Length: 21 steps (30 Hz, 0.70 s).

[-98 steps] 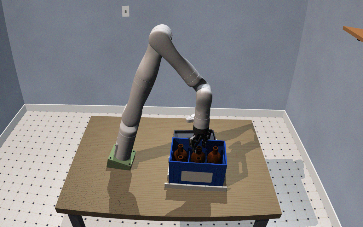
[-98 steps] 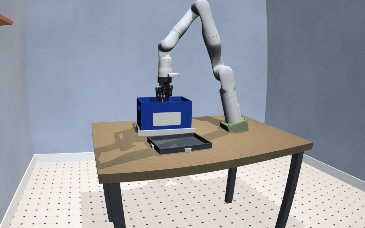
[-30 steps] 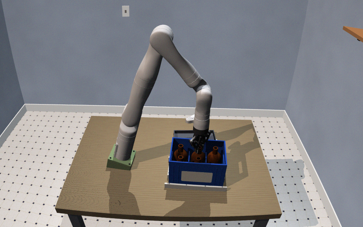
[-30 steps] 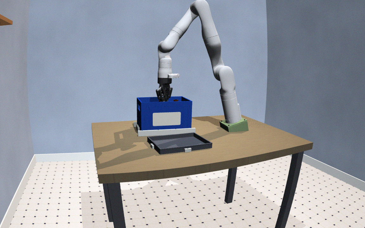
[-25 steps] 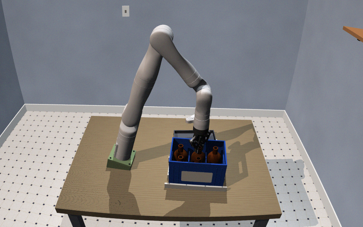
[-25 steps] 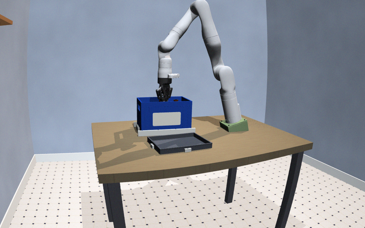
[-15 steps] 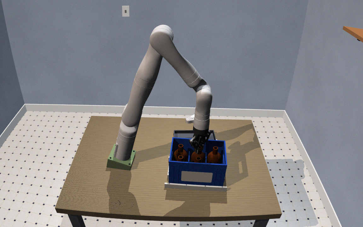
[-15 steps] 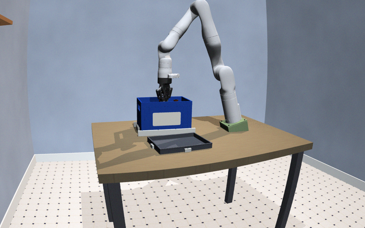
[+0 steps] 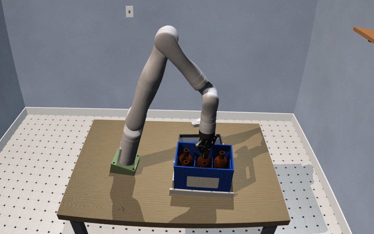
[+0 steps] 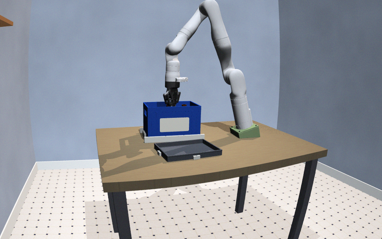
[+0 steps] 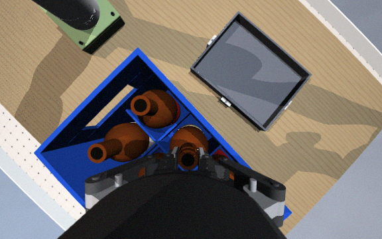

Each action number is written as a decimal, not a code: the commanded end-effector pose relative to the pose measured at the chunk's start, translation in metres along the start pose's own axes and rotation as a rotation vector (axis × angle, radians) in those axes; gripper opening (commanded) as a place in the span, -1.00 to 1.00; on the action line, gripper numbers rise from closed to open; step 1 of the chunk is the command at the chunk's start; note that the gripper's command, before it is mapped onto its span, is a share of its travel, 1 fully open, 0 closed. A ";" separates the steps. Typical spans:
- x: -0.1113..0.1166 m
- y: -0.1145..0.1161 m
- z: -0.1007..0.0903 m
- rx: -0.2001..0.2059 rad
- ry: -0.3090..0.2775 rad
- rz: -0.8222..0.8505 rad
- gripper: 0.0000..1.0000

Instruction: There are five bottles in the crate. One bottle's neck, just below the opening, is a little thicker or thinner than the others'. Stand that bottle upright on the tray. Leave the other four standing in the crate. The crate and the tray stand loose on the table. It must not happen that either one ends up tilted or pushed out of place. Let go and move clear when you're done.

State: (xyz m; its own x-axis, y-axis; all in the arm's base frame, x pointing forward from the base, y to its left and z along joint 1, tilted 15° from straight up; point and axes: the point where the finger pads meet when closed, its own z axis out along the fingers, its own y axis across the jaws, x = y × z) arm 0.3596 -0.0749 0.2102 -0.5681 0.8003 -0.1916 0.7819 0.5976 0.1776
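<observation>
The blue crate [image 9: 179, 180] [image 10: 151, 121] [image 11: 88, 100] holds five brown bottles. My gripper [image 9: 203, 155] [image 10: 171, 105] [image 11: 188, 153] is shut on the neck of the middle bottle [image 11: 188, 137] in the tray-side row, which still stands down in its compartment. One bottle [image 9: 220, 161] stands at the right end in the top view. Two stand at the left end, one [image 9: 185, 158] [image 11: 162, 111] behind another [image 11: 128, 141]. A fifth bottle [image 9: 204, 164] is close to the front wall, mostly hidden. Neck differences are too small to tell. The dark tray [image 9: 182, 135] [image 10: 186, 149] [image 11: 277, 93] is empty.
White strips [image 9: 201, 192] [image 10: 174, 138] lie along the crate's foot. The crate walls and dividers stand close around the fingers and bottles. Small white blocks [image 10: 196, 157] [image 11: 225, 101] sit at the tray's edges. The green robot base [image 9: 124, 169] [image 10: 251, 132] is beyond the crate's handle end.
</observation>
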 end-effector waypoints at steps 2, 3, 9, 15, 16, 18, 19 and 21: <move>0.000 0.000 0.000 0.000 0.000 0.000 -1.00; 0.000 0.000 0.000 0.000 0.000 0.000 -1.00; 0.000 0.000 0.000 0.000 0.000 0.000 -1.00; 0.000 0.000 0.000 0.000 0.000 0.000 -1.00; 0.000 0.000 0.000 0.000 0.000 0.000 -1.00; 0.000 0.000 0.000 0.000 0.000 0.000 -1.00; 0.000 0.000 0.000 0.000 0.000 0.000 -1.00; 0.000 0.000 0.000 0.000 0.000 0.000 0.27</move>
State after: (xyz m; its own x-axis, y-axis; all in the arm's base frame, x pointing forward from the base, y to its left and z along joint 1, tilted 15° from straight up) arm 0.3595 -0.0749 0.2100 -0.5682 0.8004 -0.1913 0.7820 0.5975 0.1774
